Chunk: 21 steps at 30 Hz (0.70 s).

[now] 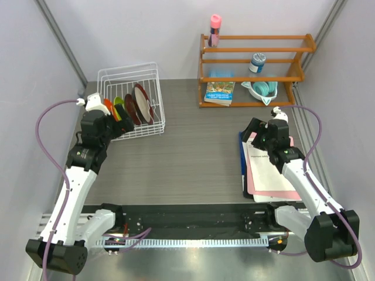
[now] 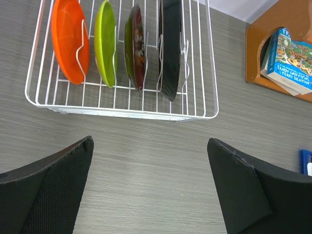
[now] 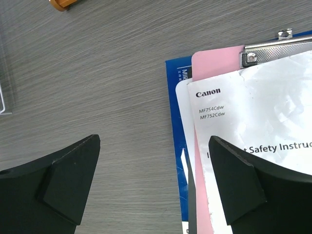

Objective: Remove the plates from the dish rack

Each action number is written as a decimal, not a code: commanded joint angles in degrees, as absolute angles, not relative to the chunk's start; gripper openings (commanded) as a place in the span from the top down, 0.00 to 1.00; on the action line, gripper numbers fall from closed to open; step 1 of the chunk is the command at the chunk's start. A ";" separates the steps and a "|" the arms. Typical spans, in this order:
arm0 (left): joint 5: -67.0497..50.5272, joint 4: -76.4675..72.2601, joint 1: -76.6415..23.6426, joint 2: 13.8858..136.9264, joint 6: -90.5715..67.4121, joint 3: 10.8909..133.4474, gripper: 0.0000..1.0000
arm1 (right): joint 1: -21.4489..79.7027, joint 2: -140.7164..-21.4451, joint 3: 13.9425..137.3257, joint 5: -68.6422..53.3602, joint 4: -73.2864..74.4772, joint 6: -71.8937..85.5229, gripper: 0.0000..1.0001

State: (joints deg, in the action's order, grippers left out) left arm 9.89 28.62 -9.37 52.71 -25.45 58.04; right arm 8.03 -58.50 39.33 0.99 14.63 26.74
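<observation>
The white wire dish rack (image 1: 150, 130) stands at the back left and holds four upright plates: orange (image 1: 109, 108), lime green (image 1: 119, 104), dark red floral (image 1: 132, 109) and a large cream one with a dark red rim (image 1: 143, 103). The left wrist view shows the rack (image 2: 122, 113) with the orange (image 2: 69, 39), green (image 2: 106, 41), floral (image 2: 135, 46) and large plate (image 2: 169, 48) edge-on. My left gripper (image 1: 120, 126) (image 2: 150, 141) is open and empty, just in front of the rack. My right gripper (image 1: 253, 130) (image 3: 154, 139) is open and empty above the left edge of a clipboard.
A clipboard with papers (image 1: 266, 170) (image 3: 243, 122) lies on the right. An orange wooden shelf (image 1: 252, 50) at the back right holds a book (image 1: 220, 92), a teal dish (image 1: 262, 89), a jar (image 1: 257, 61) and a pink bottle (image 1: 215, 29).
</observation>
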 commanded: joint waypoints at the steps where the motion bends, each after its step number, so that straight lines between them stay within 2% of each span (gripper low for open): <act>1: 9.51 27.34 -9.40 50.98 -25.50 59.24 0.00 | 8.09 -57.66 41.66 2.55 13.45 25.67 0.00; 5: -2.35 17.81 -9.40 49.75 -21.79 55.65 0.01 | 8.09 -57.74 41.66 3.34 13.45 25.66 0.00; 9: -2.99 15.91 -9.49 57.62 -23.47 58.96 0.01 | 8.09 -58.01 41.31 3.25 13.36 25.66 0.00; 13: 6.40 14.51 -11.25 63.01 -21.45 62.22 0.01 | 8.09 -58.18 41.22 3.08 13.36 25.22 0.00; 21: 17.04 5.65 -15.98 73.82 -16.27 65.74 0.00 | 8.09 -60.64 41.31 2.99 12.57 24.87 0.00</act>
